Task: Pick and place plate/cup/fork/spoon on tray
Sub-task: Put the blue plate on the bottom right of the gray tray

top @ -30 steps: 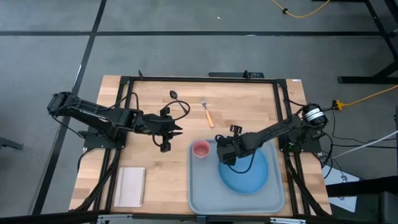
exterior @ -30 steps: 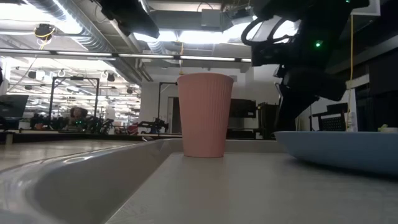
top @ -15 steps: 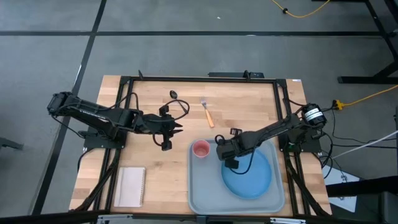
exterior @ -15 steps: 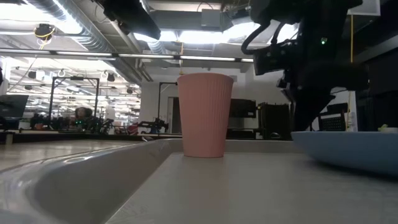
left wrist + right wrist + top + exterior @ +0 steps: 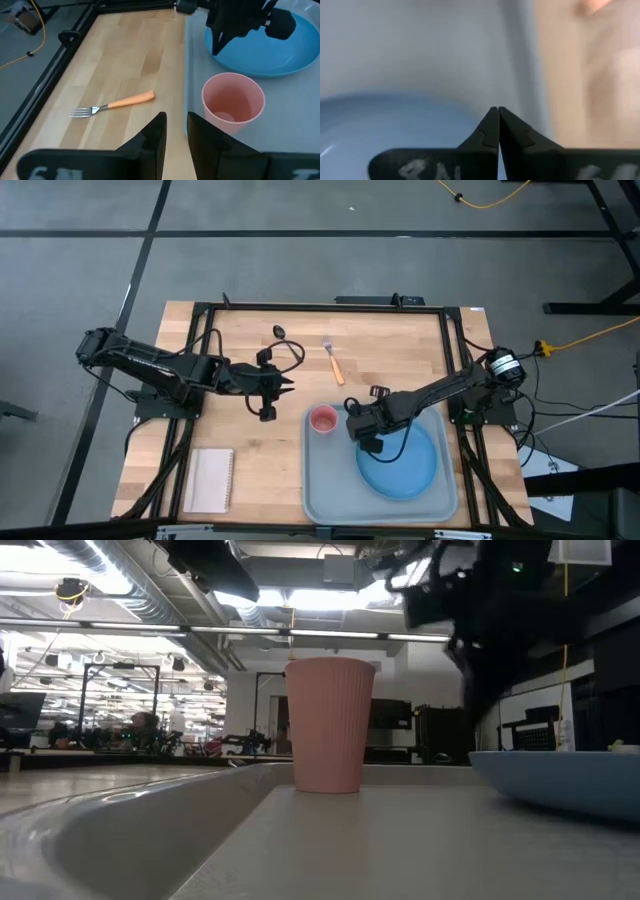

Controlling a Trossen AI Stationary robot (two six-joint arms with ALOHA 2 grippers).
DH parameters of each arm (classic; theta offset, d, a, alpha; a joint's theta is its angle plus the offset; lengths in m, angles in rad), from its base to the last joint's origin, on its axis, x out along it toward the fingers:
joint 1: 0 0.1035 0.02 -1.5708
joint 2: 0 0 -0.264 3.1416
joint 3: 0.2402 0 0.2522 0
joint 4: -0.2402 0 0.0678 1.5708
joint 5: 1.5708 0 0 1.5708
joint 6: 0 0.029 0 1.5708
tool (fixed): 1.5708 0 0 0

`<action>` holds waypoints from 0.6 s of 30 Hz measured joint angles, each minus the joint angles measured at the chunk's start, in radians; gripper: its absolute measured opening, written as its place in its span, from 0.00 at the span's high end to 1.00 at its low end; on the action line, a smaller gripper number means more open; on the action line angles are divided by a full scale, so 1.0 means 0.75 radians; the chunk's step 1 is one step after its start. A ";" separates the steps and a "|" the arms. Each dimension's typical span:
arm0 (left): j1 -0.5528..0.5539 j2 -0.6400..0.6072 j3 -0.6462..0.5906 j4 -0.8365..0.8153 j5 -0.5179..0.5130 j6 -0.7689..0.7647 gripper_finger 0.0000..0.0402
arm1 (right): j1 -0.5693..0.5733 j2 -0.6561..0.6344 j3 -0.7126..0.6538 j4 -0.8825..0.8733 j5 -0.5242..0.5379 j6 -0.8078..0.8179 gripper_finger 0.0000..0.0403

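The counter (image 5: pixel 260 470) is light wood w/ a dark frame. On its near-right part lies the tray (image 5: pixel 330 490), grey-blue, w/ a raised rim. Inside the tray there are two things: the plate (image 5: pixel 410 470), light blue, on the right half, and the cup (image 5: pixel 322 419), pink, upright and empty, in the far-left corner of the tray. Cup and plate are near each other but apart.

The white notepad (image 5: pixel 211 479) lies on the counter's near-left part, well apart from the tray.

The fork (image 5: pixel 333 361), orange handle, lies on bare wood beyond the tray, not in it. The spoon (image 5: pixel 279 332), dark, is also on the wood, near the far edge, left of the fork.

The right tool (image 5: pixel 355 423) hangs above the tray, between cup and plate edge; its fingers (image 5: pixel 492 131) are pressed together, holding nothing. The left tool (image 5: pixel 285 385) hovers over the wood left of the tray; its fingers (image 5: pixel 155 142) stand a little apart w/ nothing between them.
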 joint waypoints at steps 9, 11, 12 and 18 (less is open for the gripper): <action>0.000 0.000 0.000 -0.001 -0.016 0.001 0.83 | -0.001 0.001 -0.119 0.066 0.033 0.072 0.99; 0.000 0.000 0.000 -0.001 -0.017 0.001 0.83 | -0.002 0.001 -0.137 0.062 0.033 0.105 0.99; 0.000 0.000 0.000 -0.001 -0.018 0.001 0.83 | -0.002 0.001 -0.141 0.062 0.026 0.112 0.99; 0.000 0.000 0.000 -0.001 -0.019 0.001 0.83 | -0.002 0.001 -0.142 0.056 -0.118 0.106 0.99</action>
